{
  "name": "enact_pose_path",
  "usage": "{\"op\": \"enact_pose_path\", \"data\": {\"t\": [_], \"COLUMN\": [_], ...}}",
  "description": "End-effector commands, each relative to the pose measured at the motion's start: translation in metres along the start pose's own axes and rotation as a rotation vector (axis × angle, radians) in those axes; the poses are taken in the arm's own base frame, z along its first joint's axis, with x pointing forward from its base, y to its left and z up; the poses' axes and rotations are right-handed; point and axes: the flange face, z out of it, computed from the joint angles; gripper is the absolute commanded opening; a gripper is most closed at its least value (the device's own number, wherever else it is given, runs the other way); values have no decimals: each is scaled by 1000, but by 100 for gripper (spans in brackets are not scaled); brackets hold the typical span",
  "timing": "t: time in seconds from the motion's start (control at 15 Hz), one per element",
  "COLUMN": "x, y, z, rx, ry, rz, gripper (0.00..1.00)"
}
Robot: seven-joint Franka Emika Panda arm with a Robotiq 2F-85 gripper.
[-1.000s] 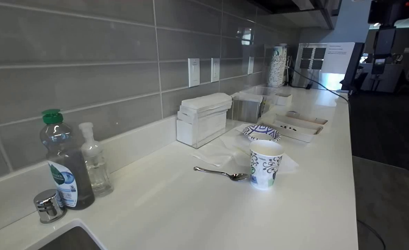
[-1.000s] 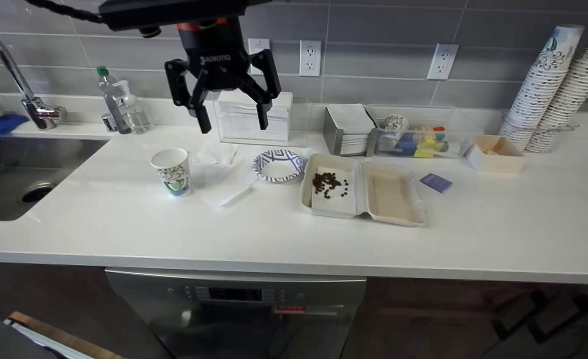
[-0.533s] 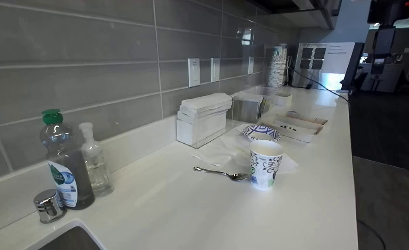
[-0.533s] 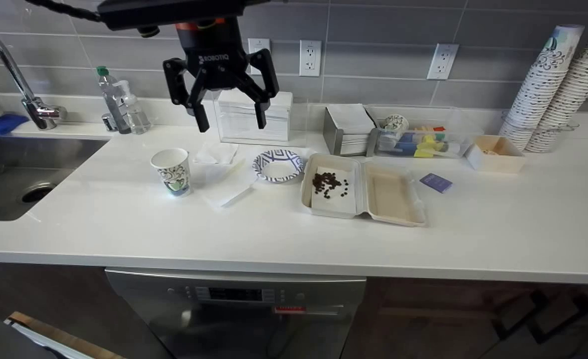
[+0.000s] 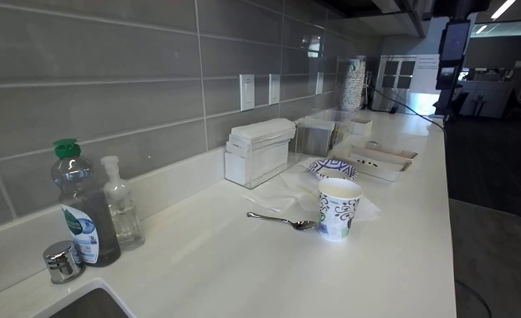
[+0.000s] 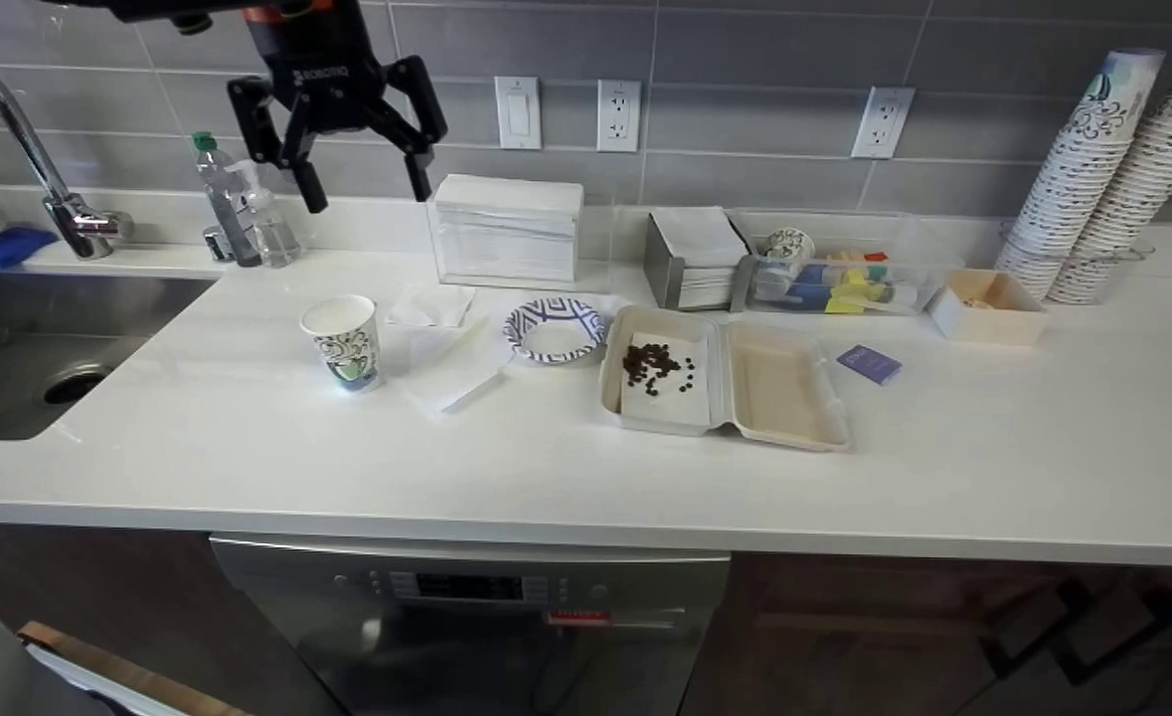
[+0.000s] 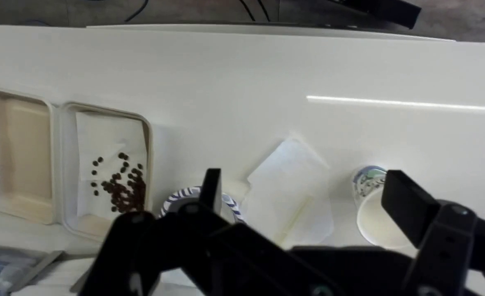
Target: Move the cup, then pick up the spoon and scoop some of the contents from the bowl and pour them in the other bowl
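The white paper cup (image 5: pixel 339 216) with its printed pattern stands upright on the counter; it also shows in an exterior view (image 6: pixel 347 348) and the wrist view (image 7: pixel 367 183). The shiny metal spoon (image 5: pixel 289 221) lies flat beside the cup; the remaining views do not show it. A blue-and-white paper bowl (image 6: pixel 554 306) sits right of the cup, partly hidden by a finger in the wrist view (image 7: pixel 232 203). The open takeout box (image 6: pixel 609 383) holds dark beans (image 6: pixel 650 366), also in the wrist view (image 7: pixel 127 193). My gripper (image 6: pixel 368 197) is open and empty, well above the counter near the cup.
Napkins (image 6: pixel 461 373) lie between cup and bowl. A napkin holder (image 6: pixel 508 234), a napkin stack (image 6: pixel 700 259) and a clear bin (image 6: pixel 834 283) line the wall. The sink (image 6: pixel 79 343), soap bottle (image 5: pixel 83 221) and pump bottle (image 5: pixel 123 212) are left of the cup. Cup stacks (image 6: pixel 1092 179) stand far right.
My open gripper has moved left and slightly up in an exterior view, towards above the cup. The cup, spoon, bowl and box have not moved.
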Motion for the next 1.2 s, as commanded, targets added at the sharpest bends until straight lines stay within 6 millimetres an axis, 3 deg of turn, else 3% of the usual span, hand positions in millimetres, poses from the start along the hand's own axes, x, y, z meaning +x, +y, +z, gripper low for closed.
{"op": "enact_pose_path", "data": {"t": [0.0, 0.33, 0.53, 0.8, 1.13], "x": [42, 101, 130, 154, 168], "y": [-48, -105, -126, -140, -144], "z": [-9, -4, 16, 46, 85], "rx": [46, 46, 31, 29, 35], "ry": [9, 34, 41, 43, 8], "rz": [-22, -4, 12, 1, -16], "gripper": [100, 100, 100, 100, 100]}}
